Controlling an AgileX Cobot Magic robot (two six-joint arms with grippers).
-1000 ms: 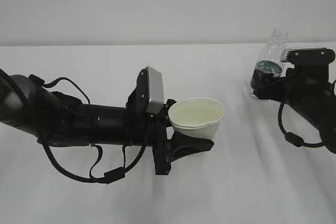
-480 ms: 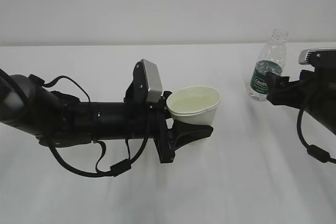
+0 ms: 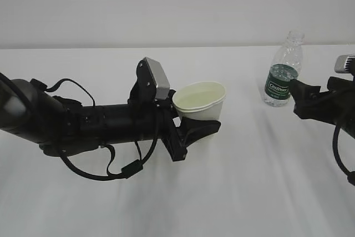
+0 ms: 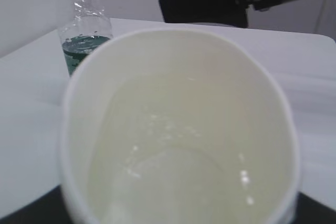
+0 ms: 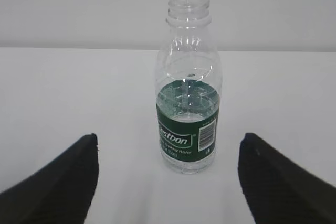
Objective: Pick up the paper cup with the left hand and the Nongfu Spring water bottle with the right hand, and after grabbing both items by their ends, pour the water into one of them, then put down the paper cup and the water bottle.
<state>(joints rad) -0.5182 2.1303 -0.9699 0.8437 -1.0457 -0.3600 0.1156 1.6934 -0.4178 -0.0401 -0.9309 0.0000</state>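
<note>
1. Table [image 3: 233,192], covered in plain white, is seen to fill the exterior view below a pale wall; every other item is borne on or held above it.

2. Left hand [image 3: 199,129] is extended from the left edge of the exterior view toward the middle, lying low and roughly level, with a grey-silver block [image 3: 155,79] on its wrist and black cables looped beneath. Its black fingers are pinched around the lower body of the paper cup.

3. Right hand [image 3: 298,94] is seen at the right edge of the exterior view, pointed leftward. In the right wrist view its two fingers [image 5: 60,182] are spread wide to either side of the bottle and are apart from it; nothing is gripped.

4. Paper cup [image 3: 199,104], cream-white with a rolled rim, is held mouth-up in the left hand, slightly tilted, near the middle of the table. Whether its base touches the table cannot be told.

5. Water [image 4: 178,182], clear and glinting, is noted inside the cup in the left wrist view.

6. C'estbon water bottle [image 5: 188,85] stands upright and uncapped on the table at the far right, just ahead of the right hand. A dark green label with white lettering is wrapped around its lower half.
</note>
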